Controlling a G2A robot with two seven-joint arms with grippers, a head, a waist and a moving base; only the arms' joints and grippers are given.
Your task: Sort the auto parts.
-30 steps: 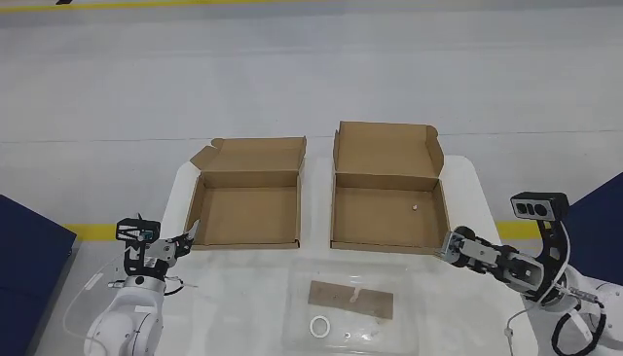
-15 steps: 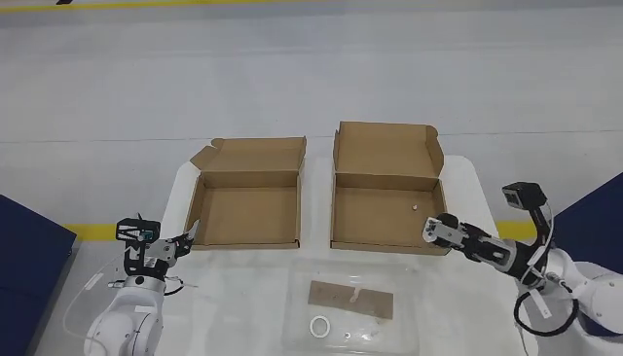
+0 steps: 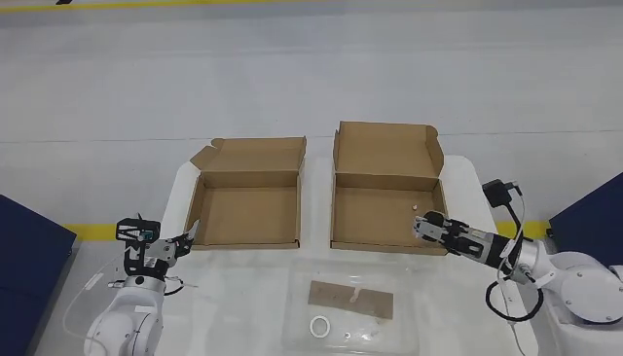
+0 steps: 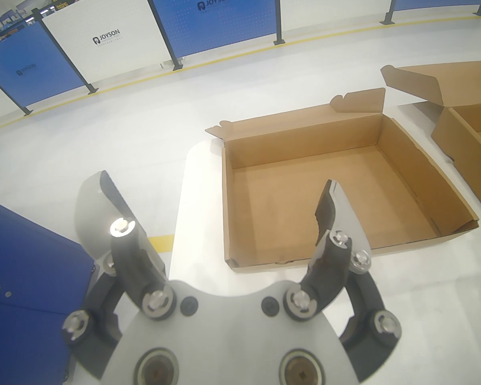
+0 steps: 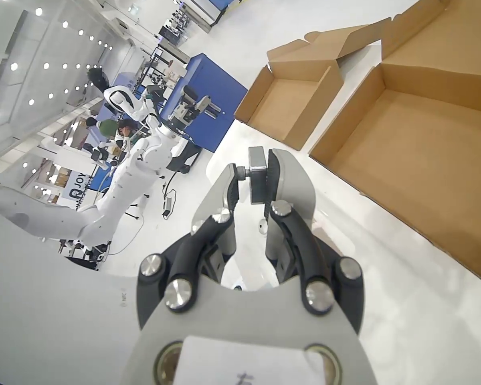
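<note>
Two open cardboard boxes stand side by side on the white table: the left box [image 3: 245, 218] [image 4: 328, 194] [image 5: 290, 98] and the right box [image 3: 375, 222] [image 5: 417, 134]. A small pale part [image 3: 415, 204] lies in the right box near its right wall. My right gripper [image 3: 421, 228] [image 5: 253, 174] hovers at that box's front right corner, shut on a small grey metal part [image 5: 257, 180] with a short stud. My left gripper [image 3: 185, 234] [image 4: 216, 198] stands open and empty just left of the left box's front corner.
A clear shallow tray [image 3: 409, 327] at the table's front holds a brown cardboard strip [image 3: 351, 299], a white ring [image 3: 319, 327] and small bits. Both boxes' lids stand open at the back. Blue cabinets flank the table.
My right arm has swung left, from just right of the right box's front right corner to over that corner, carrying the grey part. The left arm has stayed put.
</note>
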